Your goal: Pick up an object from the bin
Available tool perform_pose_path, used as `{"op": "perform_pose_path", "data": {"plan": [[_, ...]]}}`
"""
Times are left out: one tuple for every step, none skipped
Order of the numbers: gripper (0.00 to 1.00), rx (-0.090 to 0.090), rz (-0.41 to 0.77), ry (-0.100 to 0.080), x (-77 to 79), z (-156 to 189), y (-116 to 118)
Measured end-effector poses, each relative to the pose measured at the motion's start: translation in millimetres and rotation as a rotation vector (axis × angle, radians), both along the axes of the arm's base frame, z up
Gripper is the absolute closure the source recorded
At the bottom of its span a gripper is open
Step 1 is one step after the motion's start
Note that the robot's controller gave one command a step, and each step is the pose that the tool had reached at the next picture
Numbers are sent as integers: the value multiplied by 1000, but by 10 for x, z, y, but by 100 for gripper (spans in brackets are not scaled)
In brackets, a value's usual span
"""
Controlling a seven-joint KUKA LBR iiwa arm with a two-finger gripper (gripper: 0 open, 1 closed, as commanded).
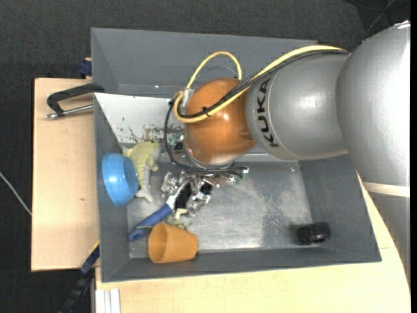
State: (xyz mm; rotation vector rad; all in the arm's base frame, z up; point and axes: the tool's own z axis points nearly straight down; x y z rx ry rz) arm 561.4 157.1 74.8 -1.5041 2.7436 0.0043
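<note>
The orange wrist cover [215, 126] hides the top of the hand [194, 189] and the bin floor behind it. The jumble of small pieces [174, 186] at the hand is too tangled to tell apart, and it swallows the head of the blue-handled tool [151, 222]. The black thing [311, 233], well off from the hand toward the view's right, is too small to name.

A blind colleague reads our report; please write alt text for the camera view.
The arm's gripper hangs low over the left middle of a grey bin. Beside it lie a blue bowl, a pale yellow toy, a blue-handled tool and an orange cup; a small black object sits far right.
</note>
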Motion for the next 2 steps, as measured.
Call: {"op": "perform_pose_path", "data": {"plan": [[100, -7, 224, -3, -94, 1233, -315], [100, -11, 597, -4, 206, 2006, -509]]}}
